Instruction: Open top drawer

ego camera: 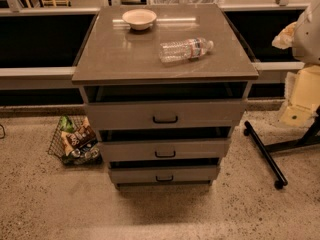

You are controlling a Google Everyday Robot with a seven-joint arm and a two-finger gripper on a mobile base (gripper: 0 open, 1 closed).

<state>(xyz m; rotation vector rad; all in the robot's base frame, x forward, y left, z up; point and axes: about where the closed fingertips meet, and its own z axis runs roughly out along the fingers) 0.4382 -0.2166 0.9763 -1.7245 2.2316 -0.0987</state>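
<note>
Bare speckled floor [165, 214] fronts the wide grey top drawer [120, 115], its black bar handle [165, 119] unblocked. A wire basket of snack packets [75, 141] sits low left, a black wheeled stand leg [265, 154] low right; the gripper is partly in view at the right edge.

No legible text, water bottle [185, 49] label unreadable, hand [286, 36] at right edge

Under the tabletop [120, 59] you have the top drawer [165, 115], then the middle drawer [165, 149] and bottom drawer [164, 174] below. On it, a bowl [139, 18] sits at the back, a bottle [185, 49] nearer and to its right. The gripper [287, 35] is right of the tabletop; a basket [75, 141] stands left of the drawers.
</note>
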